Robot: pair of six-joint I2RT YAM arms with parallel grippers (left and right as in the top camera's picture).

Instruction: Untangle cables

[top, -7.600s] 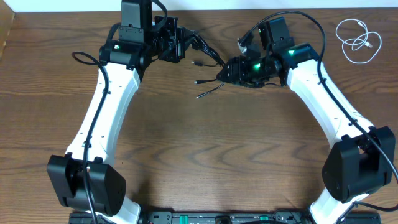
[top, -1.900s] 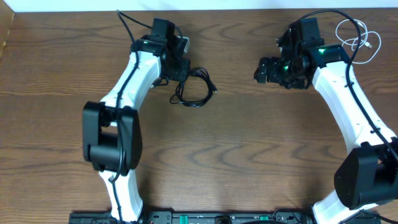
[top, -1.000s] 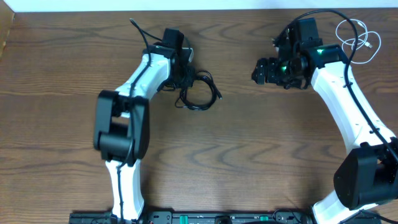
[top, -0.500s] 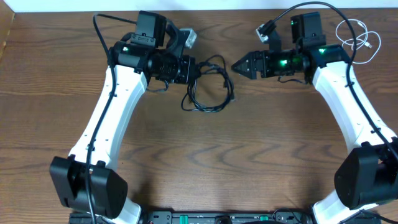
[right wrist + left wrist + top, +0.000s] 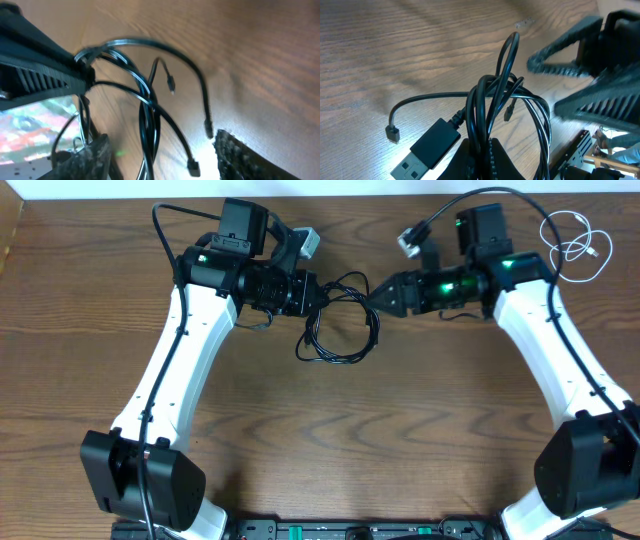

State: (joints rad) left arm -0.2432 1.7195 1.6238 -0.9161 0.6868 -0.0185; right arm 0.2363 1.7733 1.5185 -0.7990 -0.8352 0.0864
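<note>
Left gripper (image 5: 308,290), from overhead: clenched on one edge of the black cables (image 5: 340,330), holding the tangled loops out over the middle of the table (image 5: 320,440). Opposite, right gripper (image 5: 378,293): jaws parted, nothing in them, nose almost at the bundle's far edge. Edged in from a little way off within the last second, narrowing on the way. Most likely lining up a second hold, needed before drawing any strand free of the knot. Far off at the right corner, white cable (image 5: 572,242), lying well apart from the black bundle.

From the left wrist: several black strands pinched together at the bottom of the frame, crossing just above the grip, one loop rising beyond. To the left, a flat plug (image 5: 427,150) and a small plug end (image 5: 393,134) trailing loose. Ahead, the other gripper, spread wide, near the loop but not touching it.

From the right wrist: fingers well apart at the bottom corners, black strands running down between them, none yet caught. At the upper left, the clamped gripper's dark tip, pinning the top of the loops.
</note>
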